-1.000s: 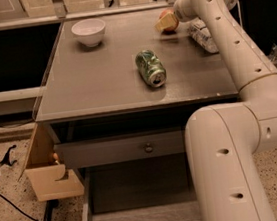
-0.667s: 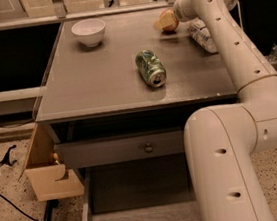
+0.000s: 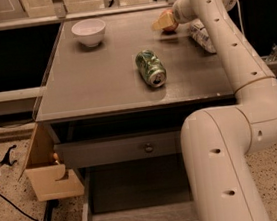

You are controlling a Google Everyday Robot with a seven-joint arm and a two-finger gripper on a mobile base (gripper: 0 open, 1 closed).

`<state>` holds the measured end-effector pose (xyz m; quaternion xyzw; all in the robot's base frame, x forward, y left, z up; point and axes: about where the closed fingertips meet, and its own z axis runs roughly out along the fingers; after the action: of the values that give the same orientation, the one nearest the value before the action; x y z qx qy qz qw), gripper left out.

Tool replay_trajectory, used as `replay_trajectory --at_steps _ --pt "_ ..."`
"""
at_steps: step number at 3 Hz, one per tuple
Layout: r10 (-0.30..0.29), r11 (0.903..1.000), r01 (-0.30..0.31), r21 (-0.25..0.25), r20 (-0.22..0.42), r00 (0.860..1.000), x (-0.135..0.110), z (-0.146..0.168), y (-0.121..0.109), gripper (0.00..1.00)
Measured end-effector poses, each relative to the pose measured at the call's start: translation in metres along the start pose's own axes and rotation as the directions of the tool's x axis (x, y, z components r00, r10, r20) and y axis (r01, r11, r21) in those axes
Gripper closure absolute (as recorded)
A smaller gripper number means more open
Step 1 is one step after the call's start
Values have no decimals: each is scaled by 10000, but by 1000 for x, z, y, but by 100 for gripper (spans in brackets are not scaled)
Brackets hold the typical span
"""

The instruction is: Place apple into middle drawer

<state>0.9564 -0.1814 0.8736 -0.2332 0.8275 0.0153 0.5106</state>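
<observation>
Only the arm has shifted slightly since the earlier frame: the gripper (image 3: 175,16) still sits at the counter's far right corner, right against the apple (image 3: 169,24). Whether it grips the apple or only touches it, I cannot tell. The apple rests on the counter near the far edge.

The step in hand looks like the pick. To do it well, get a firm centred hold on the apple, since it is round and may roll. Lift it straight up before swinging toward the front edge, then lower it into the open drawer (image 3: 138,190) beneath the counter.

A can (image 3: 151,68) lies on its side mid-counter, on the likely path forward, so carry the apple high. A packet (image 3: 201,35) lies by the right edge under the arm. A bowl (image 3: 89,32) stands near the far left corner, well apart. The closed knobbed front (image 3: 113,151) overhangs the drawer, and the arm's own lower link hides the drawer's right part.
</observation>
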Motion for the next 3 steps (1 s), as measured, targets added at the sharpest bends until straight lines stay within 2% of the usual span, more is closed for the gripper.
replay_trajectory --at_steps 1,2,3 --pt "67 9998 -69 -166 -99 9999 4 4 6 0" --pt "101 9994 -103 -326 -62 9999 6 8 11 17" --pt "102 9994 -104 -327 -62 9999 6 8 11 47"
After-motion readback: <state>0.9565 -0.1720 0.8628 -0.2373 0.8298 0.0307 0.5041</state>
